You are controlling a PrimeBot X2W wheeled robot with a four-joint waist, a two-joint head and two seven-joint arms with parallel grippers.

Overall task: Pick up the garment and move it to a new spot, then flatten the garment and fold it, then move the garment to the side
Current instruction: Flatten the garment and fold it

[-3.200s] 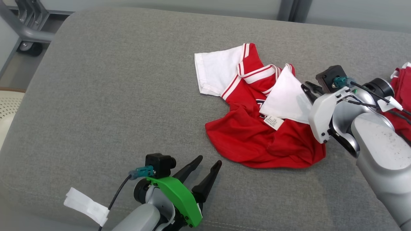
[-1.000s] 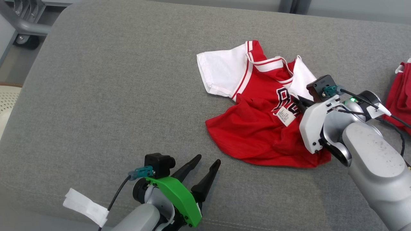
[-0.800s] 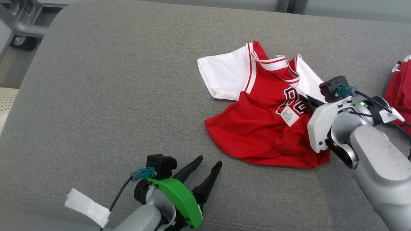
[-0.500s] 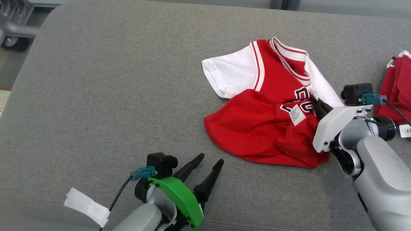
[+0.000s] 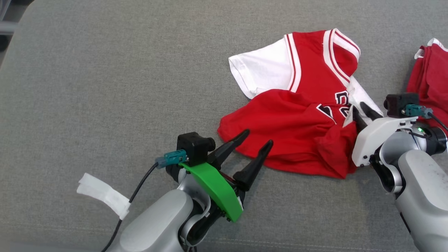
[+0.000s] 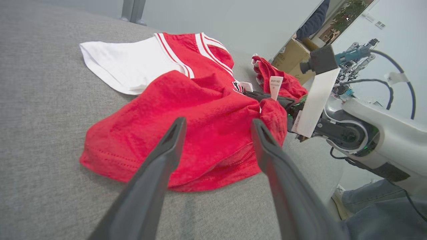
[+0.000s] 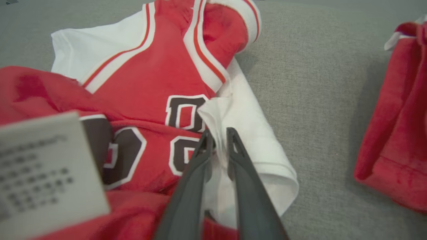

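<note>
- The left gripper (image 5: 258, 137), jaws wide apart and empty, hovers at the jersey's (image 5: 297, 133) lower-left hem.
- The jersey lies crumpled on the grey cushion (image 5: 105, 87).
- The right gripper (image 7: 218, 136), at the jersey's right edge, pinches its white sleeve.
- A red cloth (image 5: 428, 77) lies further right.

Light's soft, bright and even, with just faint shadows on the grey bench (image 5: 105, 87) under the garment (image 5: 290, 140) folds and the left pincer (image 5: 258, 137). Head view is nice and sharp. Both wrist views bow out at the edges though, the left one's fingers (image 6: 156, 173) smear near the bottom, and the care label (image 7: 50, 170) up close in the right one is total mush.
</note>
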